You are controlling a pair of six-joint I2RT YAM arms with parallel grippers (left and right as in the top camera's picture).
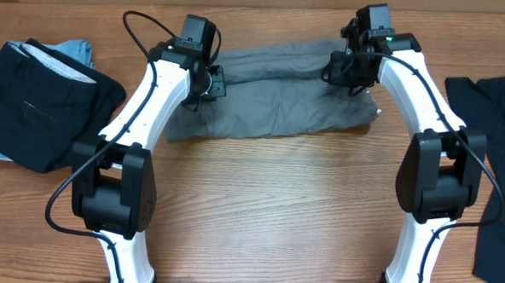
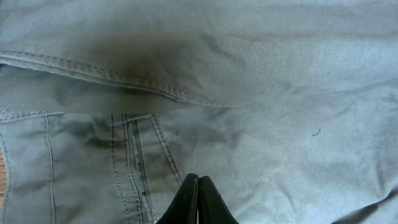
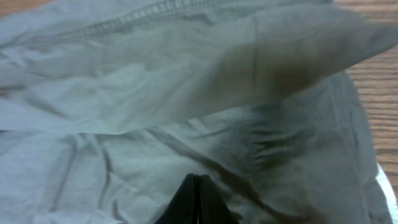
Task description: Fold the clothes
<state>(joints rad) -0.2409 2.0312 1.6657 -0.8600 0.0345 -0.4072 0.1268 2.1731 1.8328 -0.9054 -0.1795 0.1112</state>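
While both arms reach over the grey garment (image 1: pixel 271 95) lying across the far middle of the table (image 1: pixel 266 210), I see the left gripper (image 2: pixel 198 182) and the right gripper (image 3: pixel 195 182) pressed shut, tips above its cloth.

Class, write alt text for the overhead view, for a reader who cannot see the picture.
A wrinkled grey garment lies across a wooden table, two robot arms reaching over it with the left hand and right hand shut at its ends. Black clothes and a light-blue one sit far left; another black garment far right.
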